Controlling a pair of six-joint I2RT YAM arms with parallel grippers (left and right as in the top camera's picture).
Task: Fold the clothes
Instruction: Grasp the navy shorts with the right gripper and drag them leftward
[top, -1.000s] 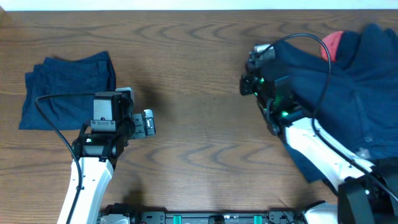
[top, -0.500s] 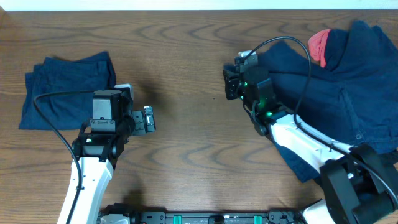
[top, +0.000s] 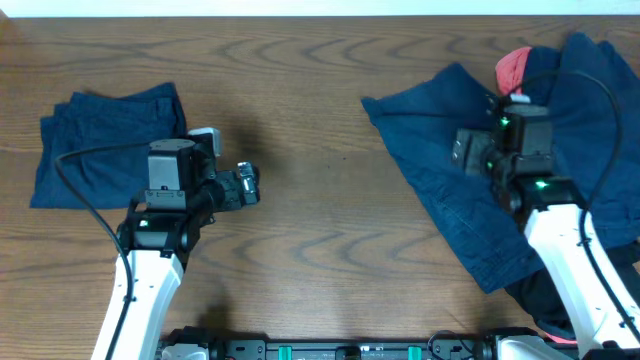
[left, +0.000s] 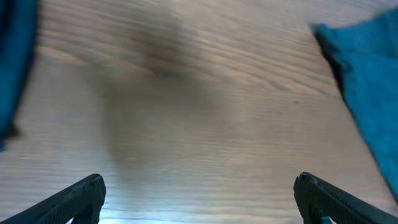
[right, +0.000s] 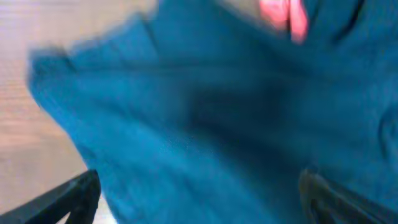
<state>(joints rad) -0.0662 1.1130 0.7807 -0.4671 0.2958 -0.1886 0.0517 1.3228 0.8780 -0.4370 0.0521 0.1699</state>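
The clothes lie in two places. A folded dark navy pair of shorts (top: 105, 140) rests at the far left. An unfolded navy pair (top: 430, 150) spreads out at the right, one corner reaching toward the table's middle, with a coral-red garment (top: 513, 68) behind it. My right gripper (top: 460, 150) hovers open over this navy cloth (right: 199, 124), nothing between its fingers (right: 68, 196). My left gripper (top: 248, 185) is open above bare wood (left: 199, 124), right of the folded pair. In the left wrist view its fingertips (left: 84, 193) are far apart and the spread shorts' corner (left: 367, 81) shows at the right.
A black garment (top: 545, 300) peeks out under the navy shorts near the front right edge. The wooden table (top: 310, 250) runs between the two piles. My right arm (top: 565, 250) lies over the spread shorts.
My right gripper drew the shorts' corner leftward, opened and let go, then pulled back to the right. The left gripper shifted slightly right and stayed open.
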